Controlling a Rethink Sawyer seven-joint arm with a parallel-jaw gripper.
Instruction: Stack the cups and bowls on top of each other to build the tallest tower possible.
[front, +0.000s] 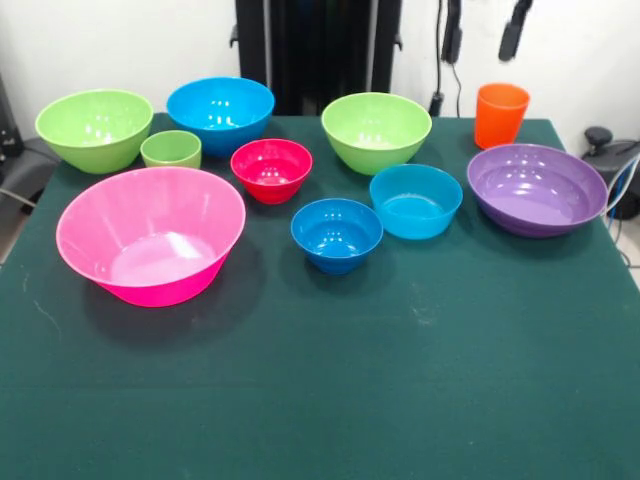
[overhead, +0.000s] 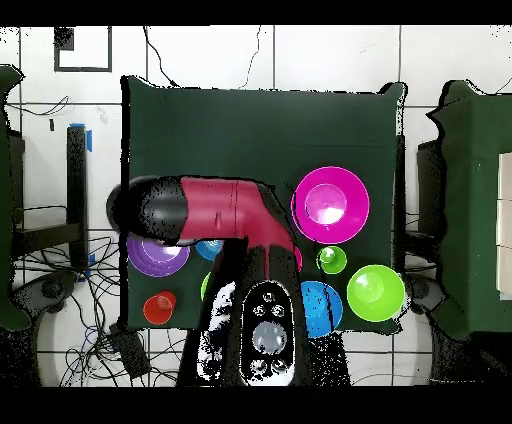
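Ten pieces spread out on the green surface (front: 330, 400), nothing stacked.

All bowls sit upright and empty along the far half: huge pink bowl (front: 150, 235), left lime-green bowl (front: 95, 129), large blue bowl (front: 220, 114), small red bowl (front: 271, 169), right lime-green bowl (front: 376, 131), small blue bowl (front: 337, 234), teal bowl (front: 416, 200), wide purple bowl (front: 537, 188). The short green cup (front: 171, 149) is tucked between the left green and red bowls; the orange cup (front: 501, 115) stands by the far right corner. The whole near half is open room. From overhead the red arm (overhead: 225, 212) is folded high over the purple and teal bowls. The claw is open and empty.
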